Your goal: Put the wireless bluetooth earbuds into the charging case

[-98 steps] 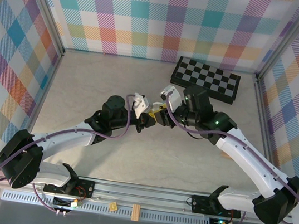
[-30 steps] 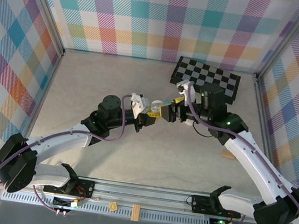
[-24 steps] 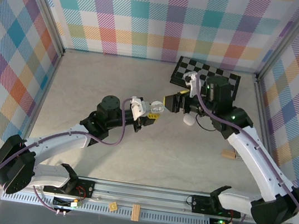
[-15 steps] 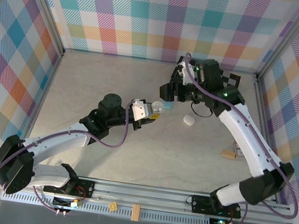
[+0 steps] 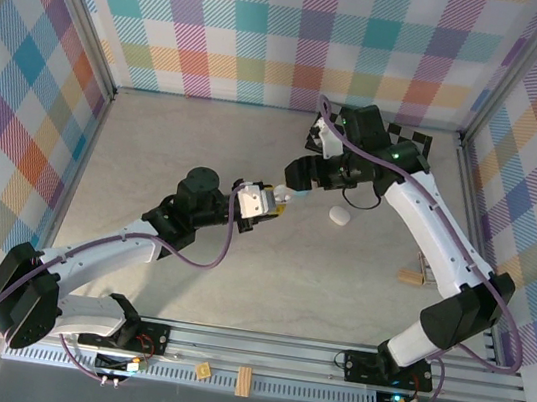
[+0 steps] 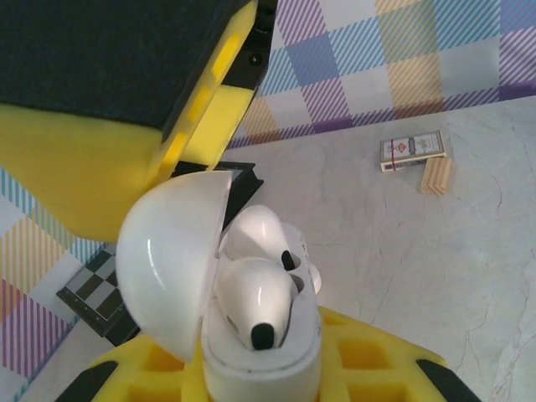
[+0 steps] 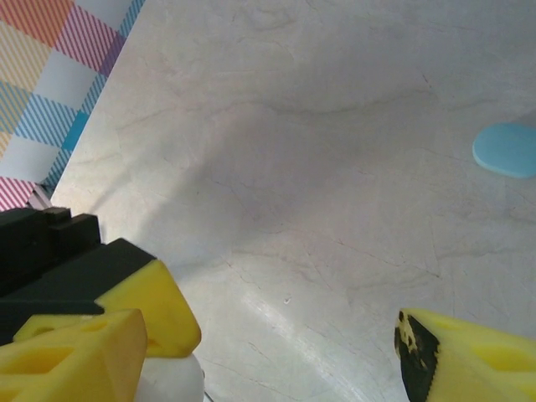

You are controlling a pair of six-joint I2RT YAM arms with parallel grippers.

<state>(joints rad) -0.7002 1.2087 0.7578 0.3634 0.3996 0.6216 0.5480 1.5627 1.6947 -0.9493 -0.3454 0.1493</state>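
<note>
Left gripper [image 5: 266,201]: one charging case [image 6: 166,261], two earbuds [image 6: 256,295]

Earbuds [image 6: 255,293] inside the charging case [image 6: 260,368] in the left tool [image 5: 268,201]; second case [image 5: 339,215] on the table [image 5: 156,144] just right.

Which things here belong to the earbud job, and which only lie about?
Job:
- open white case in the left tool
- two white earbuds seated in it
- shut white case on the table

Lying about:
- chessboard
- card box
- wooden block
</note>
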